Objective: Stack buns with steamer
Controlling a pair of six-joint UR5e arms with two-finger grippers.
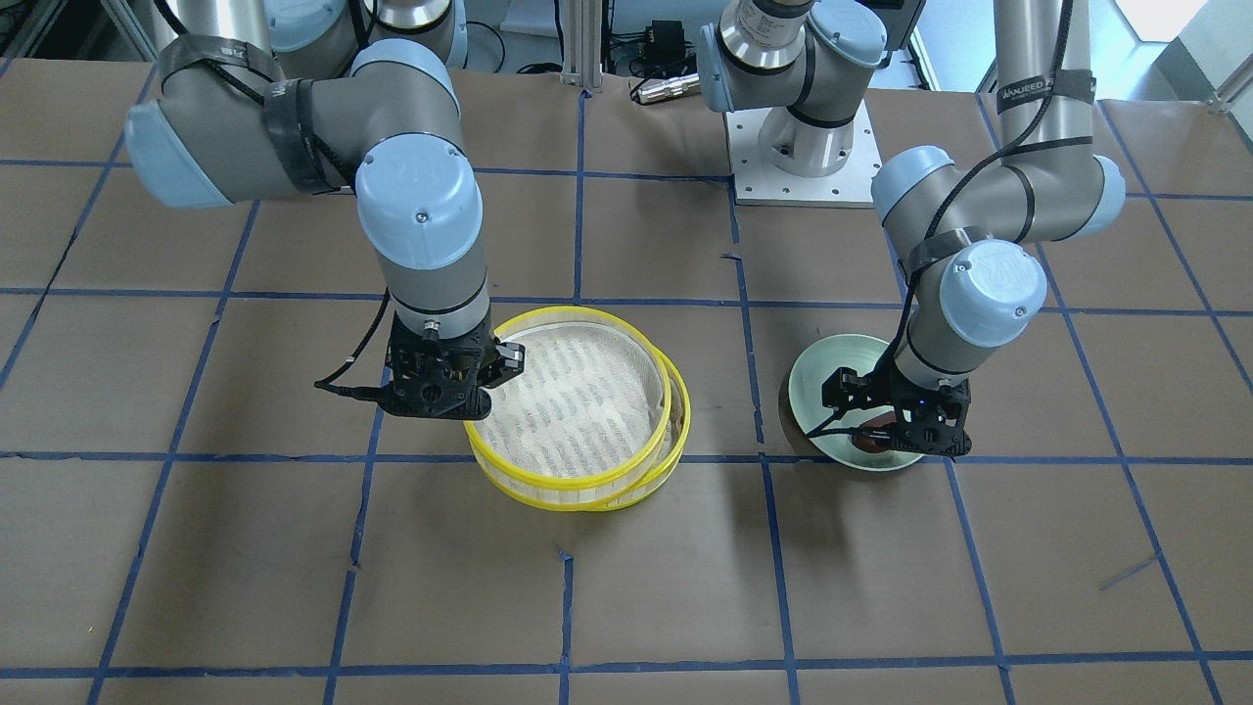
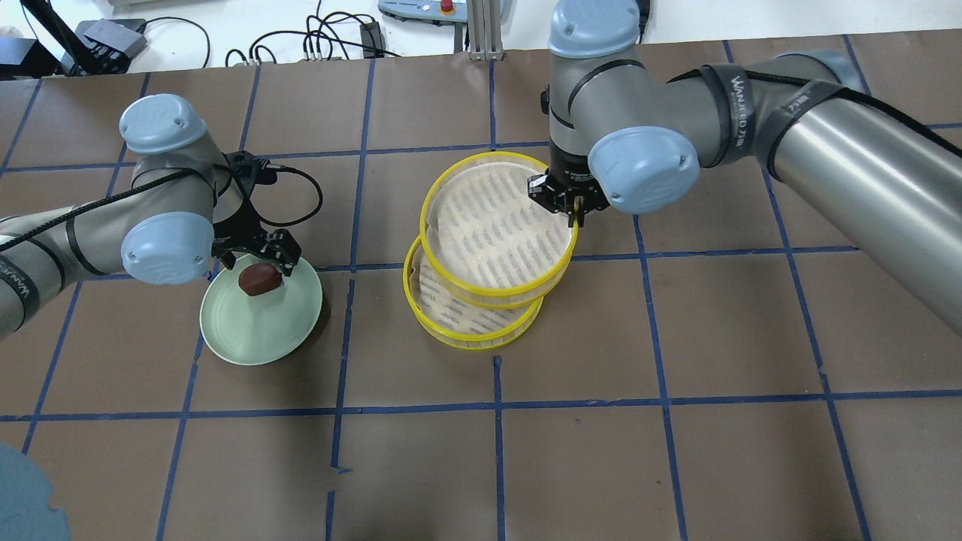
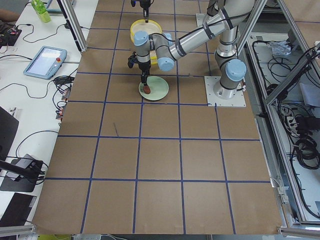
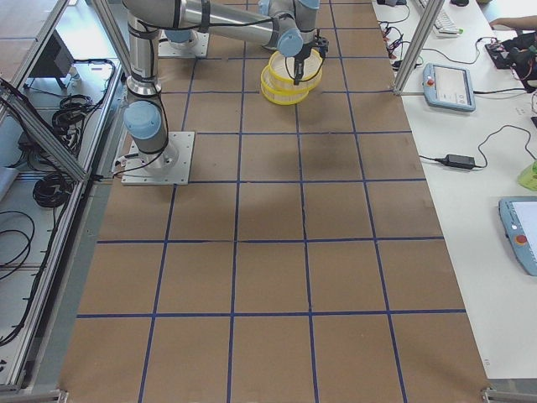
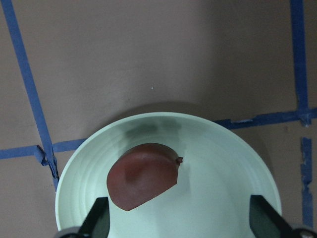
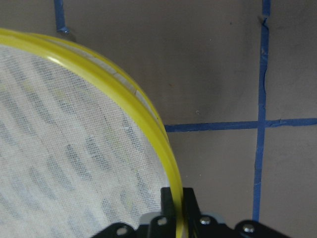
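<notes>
The reddish-brown bun (image 2: 260, 279) lies on the pale green plate (image 2: 248, 330). My left gripper (image 2: 259, 259) hangs open right over it; in the left wrist view its fingers (image 5: 99, 218) straddle the bun (image 5: 143, 176) just above the plate (image 5: 223, 163). My right gripper (image 2: 577, 218) is shut on the rim (image 6: 143, 119) of the upper yellow steamer tray (image 2: 488, 225). That tray sits offset over the lower yellow steamer tray (image 2: 451, 308). The upper tray's mesh is bare. The white bun shows in no view.
The table is brown paper with a blue tape grid. The robot's white base plate (image 1: 803, 157) stands at the robot's side of the table. Cables and boxes (image 2: 331, 37) lie beyond the far table edge.
</notes>
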